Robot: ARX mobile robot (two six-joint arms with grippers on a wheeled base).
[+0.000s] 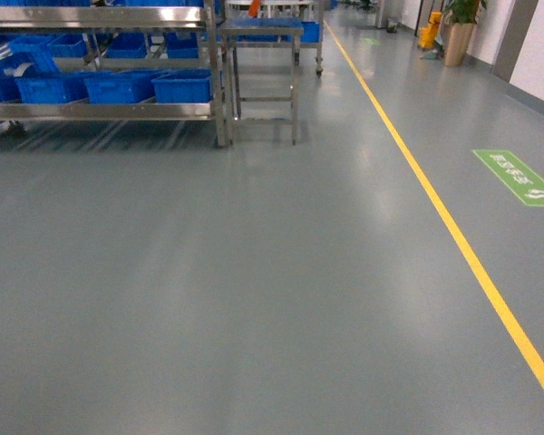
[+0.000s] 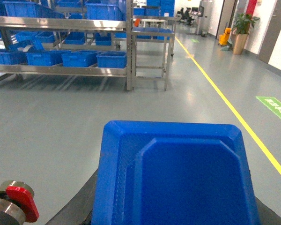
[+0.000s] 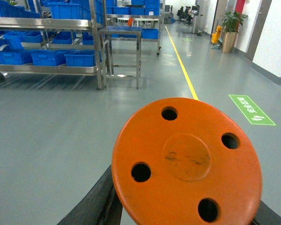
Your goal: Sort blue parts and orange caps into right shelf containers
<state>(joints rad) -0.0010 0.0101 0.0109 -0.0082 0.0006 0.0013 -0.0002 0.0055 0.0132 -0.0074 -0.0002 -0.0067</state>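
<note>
green floor sign (image 1: 517,177), white characters too blurred to read

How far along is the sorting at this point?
No drop-off is visible. In hand: a blue part between the left fingers, an orange cap between the right fingers. Left to do: cross the grey floor to the blue crates on the shelf, far ahead on the left, and place both.

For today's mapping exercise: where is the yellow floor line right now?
In the head view the yellow floor line runs diagonally down the right side, between the metal shelf of blue crates and the green floor sign.
</note>
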